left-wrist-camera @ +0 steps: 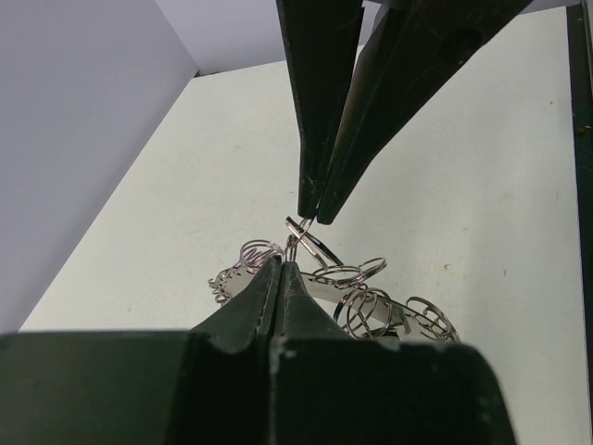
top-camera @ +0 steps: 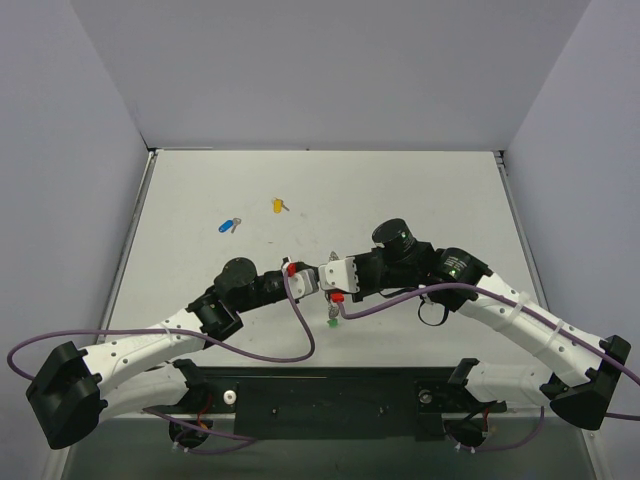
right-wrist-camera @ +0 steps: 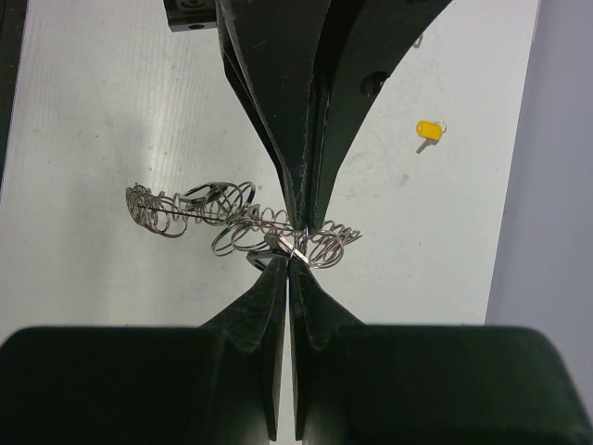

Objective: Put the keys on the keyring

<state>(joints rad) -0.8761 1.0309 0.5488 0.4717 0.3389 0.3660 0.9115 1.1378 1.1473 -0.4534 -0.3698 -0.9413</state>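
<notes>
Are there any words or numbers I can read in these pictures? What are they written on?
None: no word, number, brand or sign can be read in any view.
Nothing is printed on the blue key, the yellow key, the green key, the keyring, the left arm, the right arm or the table.

White table (top-camera: 400,190) boxed by pale grey walls (top-camera: 330,70).

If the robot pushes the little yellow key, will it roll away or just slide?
Probably slide, not roll: the yellow key lies flat on the table. It looks tiny, so likely very light, and may skitter off. Being flat, it could be hard to pinch.
</notes>
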